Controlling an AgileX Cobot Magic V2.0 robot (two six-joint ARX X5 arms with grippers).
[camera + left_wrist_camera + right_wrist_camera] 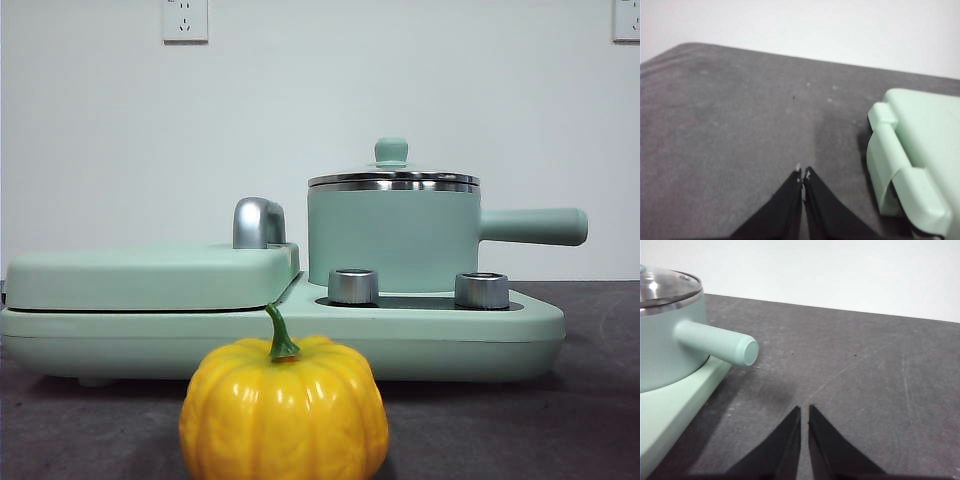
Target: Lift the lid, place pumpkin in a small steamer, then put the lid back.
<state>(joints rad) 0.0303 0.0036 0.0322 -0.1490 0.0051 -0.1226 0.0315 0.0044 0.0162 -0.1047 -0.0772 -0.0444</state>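
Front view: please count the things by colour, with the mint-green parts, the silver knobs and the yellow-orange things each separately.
Mint-green: 4, the small steamer, the lid knob, the griddle cover, the appliance base
Silver knobs: 2
Yellow-orange: 1, the pumpkin
Total: 7

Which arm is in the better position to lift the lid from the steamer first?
The right. Its end effector waits beside the small steamer handle, with the lid in view. The left end effector sees only the griddle cover.
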